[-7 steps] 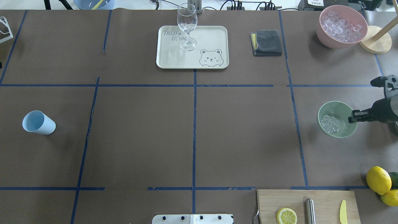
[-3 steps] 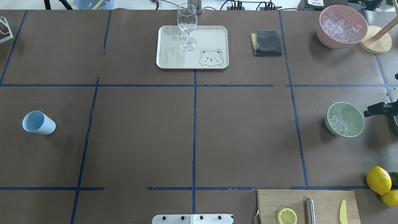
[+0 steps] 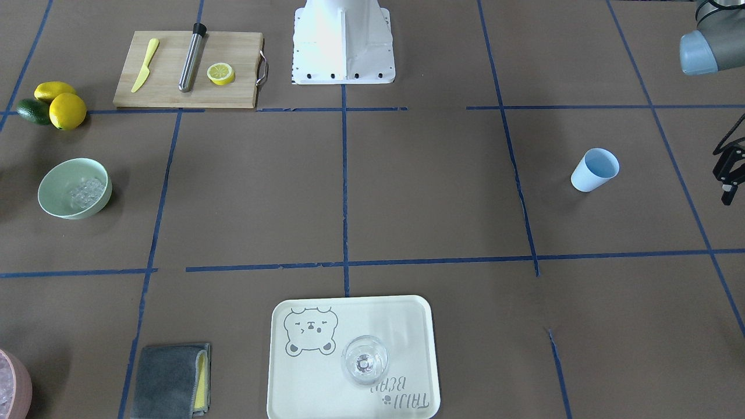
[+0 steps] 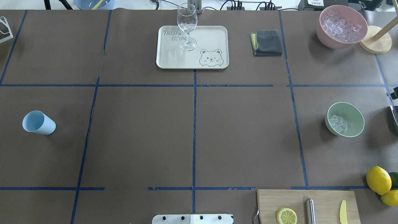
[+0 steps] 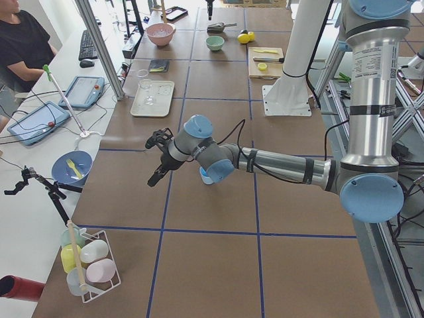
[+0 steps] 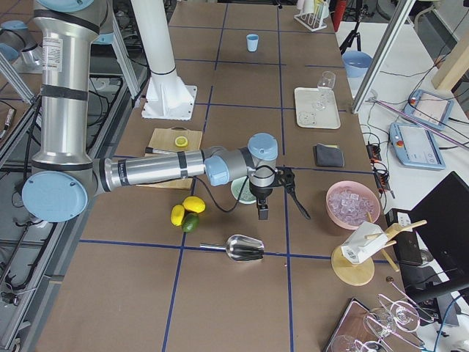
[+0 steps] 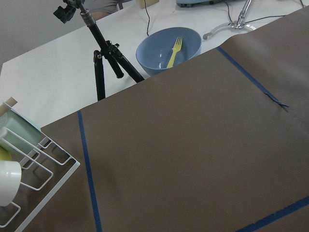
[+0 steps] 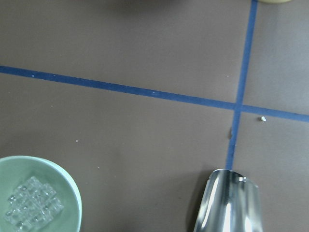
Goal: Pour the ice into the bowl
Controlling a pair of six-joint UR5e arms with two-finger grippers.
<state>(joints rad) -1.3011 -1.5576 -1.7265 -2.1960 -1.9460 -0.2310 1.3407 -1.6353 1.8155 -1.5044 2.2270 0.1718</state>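
The mint-green bowl [image 4: 351, 116] stands upright on the right of the table. A small heap of clear ice cubes [image 4: 337, 123] lies in its left side. Bowl [image 3: 58, 192] and ice [image 3: 86, 193] also show in the front view, and the bowl [image 8: 58, 193] in the right wrist view. My right gripper [image 4: 395, 104] is open and empty at the overhead view's right edge, clear of the bowl. The light blue cup [image 4: 39, 122] stands at the far left. My left gripper [image 3: 727, 174] hangs open and empty beyond the cup, at the table's left end.
A pink bowl of ice [image 4: 341, 26] stands at the back right, beside a grey cloth [image 4: 266, 42]. A wine glass [image 4: 187, 26] stands on a tray [image 4: 211, 37]. A cutting board [image 4: 323, 199], lemons [image 4: 377, 179] and a metal scoop [image 6: 245, 248] lie near the bowl.
My right gripper let go of the bowl's rim and drew back to the right, nearly out of the overhead view. The bowl went from tilted to flat and sits slightly further right.
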